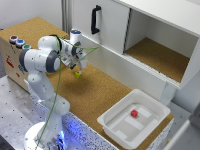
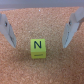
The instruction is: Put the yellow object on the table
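The yellow object (image 2: 38,48) is a tiny yellow cube with a dark letter N on its face. It rests on the brown speckled table (image 2: 42,22), between my fingers and touching neither. My gripper (image 2: 38,46) is open, with one finger (image 2: 7,31) on each side of the cube. In the exterior view the gripper (image 1: 80,68) hangs just above the cube (image 1: 78,74), near the middle of the table (image 1: 100,92).
A white bin (image 1: 112,127) with a small red cube (image 1: 134,113) stands at the exterior view's right. A white cabinet (image 1: 110,30) with a black handle (image 1: 95,20) and an open cork-floored compartment (image 1: 160,57) stands behind. A box with coloured buttons (image 1: 17,42) is at the left.
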